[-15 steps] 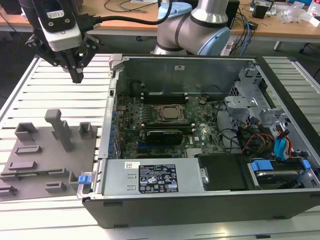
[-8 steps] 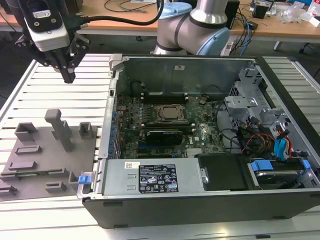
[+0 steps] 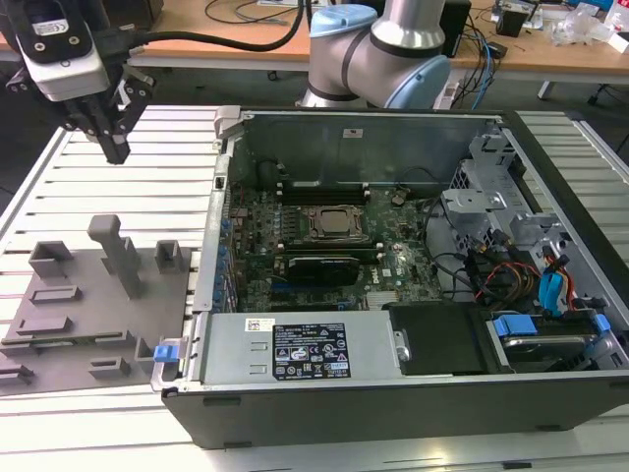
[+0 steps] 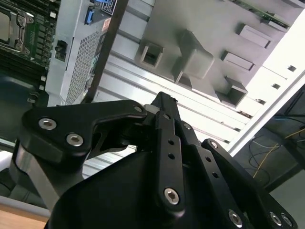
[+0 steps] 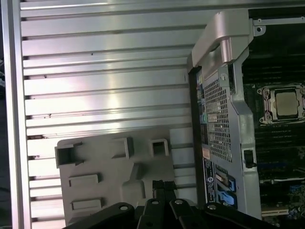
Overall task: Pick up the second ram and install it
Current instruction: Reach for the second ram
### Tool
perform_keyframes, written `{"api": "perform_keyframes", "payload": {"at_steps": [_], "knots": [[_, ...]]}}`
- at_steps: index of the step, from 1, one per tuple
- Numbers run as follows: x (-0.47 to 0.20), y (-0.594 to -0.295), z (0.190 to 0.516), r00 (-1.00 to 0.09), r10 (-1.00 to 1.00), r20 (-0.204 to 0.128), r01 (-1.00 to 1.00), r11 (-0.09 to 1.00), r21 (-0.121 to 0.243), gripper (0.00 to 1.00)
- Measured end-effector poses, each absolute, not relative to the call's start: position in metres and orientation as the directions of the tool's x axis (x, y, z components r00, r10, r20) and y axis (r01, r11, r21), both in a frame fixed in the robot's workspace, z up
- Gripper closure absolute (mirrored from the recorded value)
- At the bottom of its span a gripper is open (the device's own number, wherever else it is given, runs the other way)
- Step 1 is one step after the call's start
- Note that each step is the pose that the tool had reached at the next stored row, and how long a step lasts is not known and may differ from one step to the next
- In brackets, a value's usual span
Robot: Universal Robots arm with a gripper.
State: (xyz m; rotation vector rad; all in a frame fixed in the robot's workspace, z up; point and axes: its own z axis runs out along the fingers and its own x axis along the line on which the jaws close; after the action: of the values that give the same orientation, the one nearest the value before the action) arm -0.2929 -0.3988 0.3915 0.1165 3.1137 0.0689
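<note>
The second ram point(image 4: 259, 12) is a thin green stick resting on edge in the grey holder plate point(image 3: 93, 320), along the plate's side away from my gripper; in the exterior view the second ram point(image 3: 69, 341) shows as a narrow strip. My gripper point(image 3: 116, 147) hangs high over the slatted table, beyond the plate's far edge and at the exterior view's left of the open computer case point(image 3: 393, 393). Its fingers are shut together with nothing between them, as both wrist views also show for the gripper point(image 4: 164, 101) point(image 5: 162, 183).
The holder plate carries a tall grey post point(image 3: 120, 254) and several small blocks. Inside the case lies the motherboard point(image 3: 324, 265) with the processor socket point(image 3: 329, 222) and long black memory slots on either side. A blue latch point(image 3: 167, 352) sits at the case's near corner. Cables fill the case's right.
</note>
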Motion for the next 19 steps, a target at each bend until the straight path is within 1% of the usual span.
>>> {"api": "perform_keyframes", "payload": {"at_steps": [19], "knots": [[-0.344, -0.399, 0.390, -0.997, 0.075, -0.023, 0.074, 0.996, 0.045, 0.89]]}}
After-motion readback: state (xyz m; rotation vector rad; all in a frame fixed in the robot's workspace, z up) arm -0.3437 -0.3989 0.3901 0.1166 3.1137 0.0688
